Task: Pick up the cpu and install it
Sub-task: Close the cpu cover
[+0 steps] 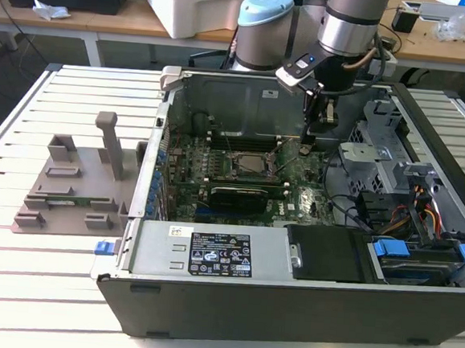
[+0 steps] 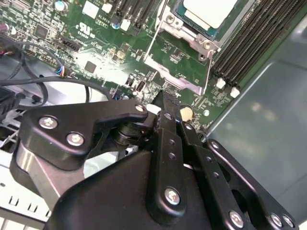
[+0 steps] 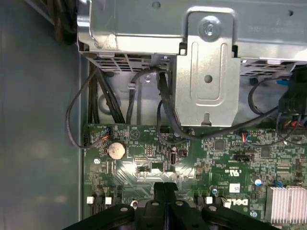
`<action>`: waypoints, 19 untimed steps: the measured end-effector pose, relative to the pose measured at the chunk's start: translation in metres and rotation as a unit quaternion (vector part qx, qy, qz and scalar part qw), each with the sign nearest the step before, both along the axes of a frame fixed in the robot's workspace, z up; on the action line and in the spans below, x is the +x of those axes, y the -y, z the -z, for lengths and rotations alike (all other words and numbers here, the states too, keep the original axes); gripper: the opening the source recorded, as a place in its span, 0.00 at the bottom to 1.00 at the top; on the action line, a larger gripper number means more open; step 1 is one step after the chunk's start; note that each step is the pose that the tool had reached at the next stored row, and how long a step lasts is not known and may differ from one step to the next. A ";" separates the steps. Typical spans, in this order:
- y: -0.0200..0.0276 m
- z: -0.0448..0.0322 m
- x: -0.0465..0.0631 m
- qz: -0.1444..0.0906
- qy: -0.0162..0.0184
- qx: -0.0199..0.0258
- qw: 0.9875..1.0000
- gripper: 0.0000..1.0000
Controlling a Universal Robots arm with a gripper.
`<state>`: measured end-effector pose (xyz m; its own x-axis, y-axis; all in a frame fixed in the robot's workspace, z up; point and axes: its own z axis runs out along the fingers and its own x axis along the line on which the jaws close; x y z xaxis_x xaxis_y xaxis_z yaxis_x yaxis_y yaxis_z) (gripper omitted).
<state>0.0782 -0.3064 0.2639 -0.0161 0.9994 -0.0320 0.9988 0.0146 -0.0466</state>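
Claw (image 1: 307,146) over motherboard (image 3: 144,167), between cpu (image 2: 211,10) and cables (image 3: 165,110).

Where I work
Behind the pale slatted table (image 1: 31,271) runs a wooden desk (image 1: 107,21) — a white box (image 1: 193,6) on it, dark floor (image 1: 2,75) between the two.

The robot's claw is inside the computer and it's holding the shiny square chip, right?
Not quite. The gripper is inside the computer, but it holds nothing. The second wrist view shows the cpu lying in its socket.
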 end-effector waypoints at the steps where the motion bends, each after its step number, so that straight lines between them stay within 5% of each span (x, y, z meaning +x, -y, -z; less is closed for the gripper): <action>1: -0.0001 0.0028 0.000 0.000 0.000 0.000 1.000 0.11; 6: -0.0006 0.0134 -0.003 0.000 0.000 0.001 1.000 0.11; 19: -0.0006 0.0140 -0.031 0.000 0.000 0.002 1.000 0.11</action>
